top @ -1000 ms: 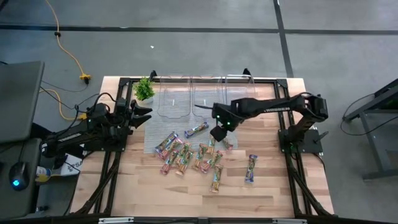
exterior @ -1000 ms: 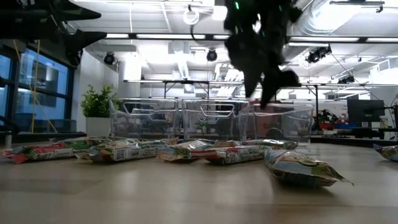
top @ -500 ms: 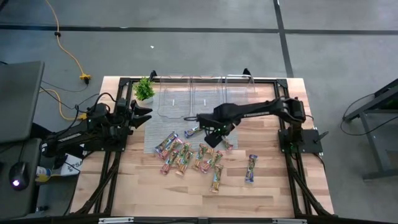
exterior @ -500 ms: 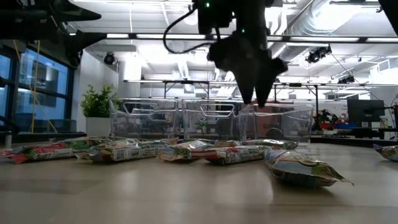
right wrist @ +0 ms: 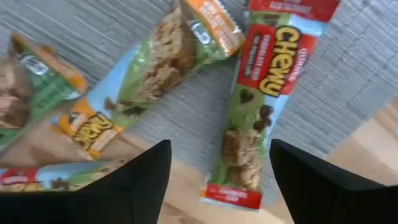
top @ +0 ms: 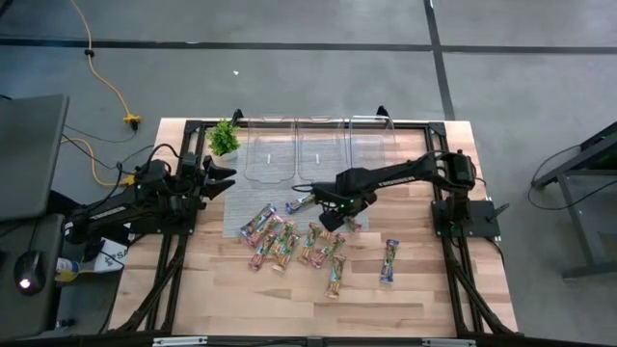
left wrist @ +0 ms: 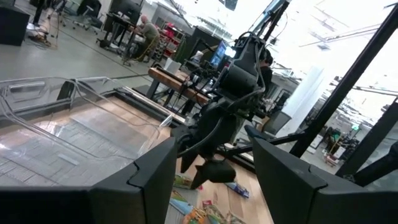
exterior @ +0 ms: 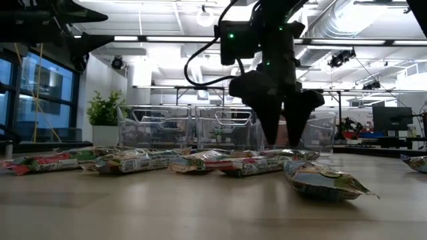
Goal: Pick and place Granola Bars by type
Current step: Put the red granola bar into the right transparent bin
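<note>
About a dozen wrapped granola bars (top: 294, 239) lie flat in a loose cluster at the table's middle, partly on a grey mat (top: 253, 198). My right gripper (top: 333, 214) hangs open just above the cluster's far right part, fingers pointing down (exterior: 285, 137). In the right wrist view, a red-ended bar (right wrist: 252, 118) lies on the mat between the fingers, with an orange-ended bar (right wrist: 158, 71) beside it. The fingers touch neither. One bar (top: 388, 260) lies apart toward the right. My left gripper (top: 220, 178) waits open at the table's left, raised (left wrist: 214, 165).
Three clear plastic bins (top: 318, 149) stand in a row along the far edge, partly on the mat. A small green plant (top: 224, 138) sits at the far left corner. Bare wood (top: 289, 299) lies on the near side of the bars. People work at desks beyond the table (left wrist: 146, 31).
My right gripper has come down from well above the table to just over the bars and shifted slightly toward the table's near side. It has turned, so both fingers now show side by side in the low view. The bars have not moved.
</note>
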